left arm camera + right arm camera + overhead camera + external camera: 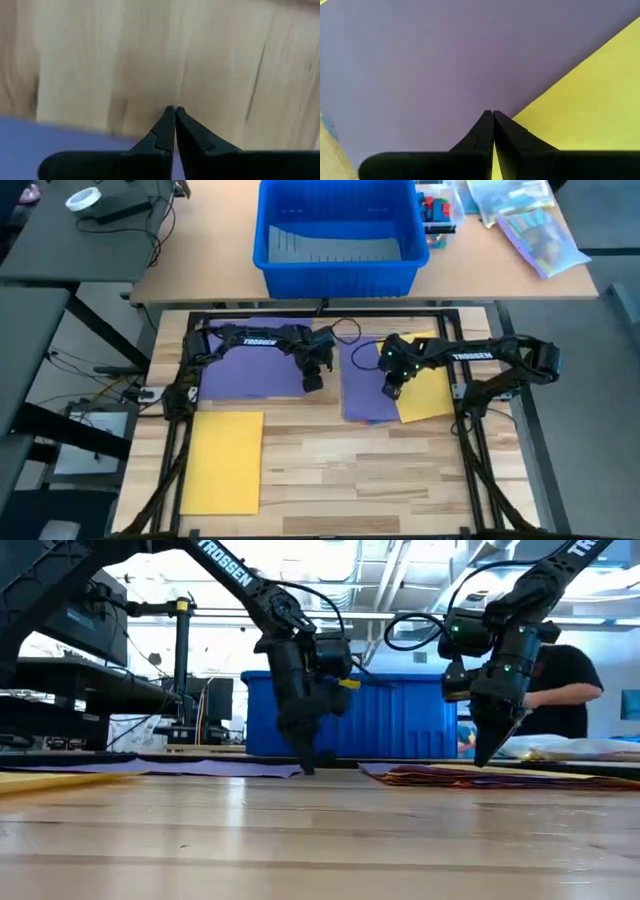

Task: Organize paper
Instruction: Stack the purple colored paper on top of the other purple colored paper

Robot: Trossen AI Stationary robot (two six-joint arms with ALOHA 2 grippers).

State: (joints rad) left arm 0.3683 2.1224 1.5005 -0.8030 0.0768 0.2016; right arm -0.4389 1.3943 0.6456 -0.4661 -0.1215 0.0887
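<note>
Paper in three places on the worktop: purple sheet (255,370) toward the far left; lone yellow sheet (222,461) at the near-left corner; a skewed stack (365,385) right of centre, purple on top, a yellow sheet (430,392) fanning out at its right edge; left end effector (313,382) at the purple sheet's near-right corner, tips pressed together, touching down just where paper meets bare wood; right end effector (391,389) also pressed together, tip on the stack where purple meets yellow; sheet's long axis runs left-right, away from the left tool, so the left arm is nearer; low view alone shows the stack (500,776) layered in several colours; high and low views both show the blue bin (335,230) beyond the far edge.
</note>
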